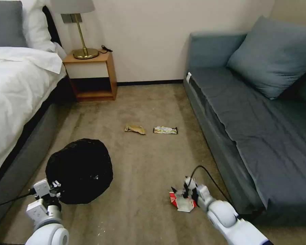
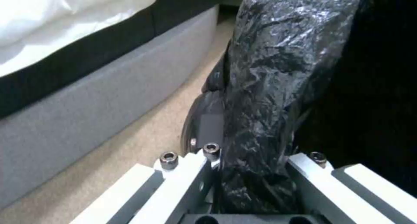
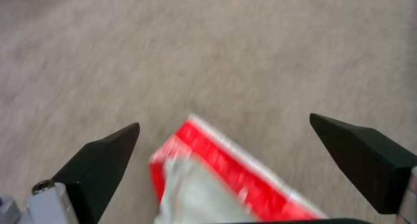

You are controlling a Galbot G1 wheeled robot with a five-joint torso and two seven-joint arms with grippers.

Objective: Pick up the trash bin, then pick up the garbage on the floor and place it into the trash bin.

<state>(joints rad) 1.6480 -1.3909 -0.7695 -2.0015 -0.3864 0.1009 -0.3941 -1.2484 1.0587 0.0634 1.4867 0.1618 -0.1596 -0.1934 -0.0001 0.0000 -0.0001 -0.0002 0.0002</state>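
If you close your wide-open right gripper now, the red-and-white packet may slide away, while your left gripper pinches the trash bin bag.

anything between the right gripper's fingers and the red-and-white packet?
No. In the right wrist view the right gripper is open, its black fingertips straddling the red-and-white packet; between them and it lies bare carpet.
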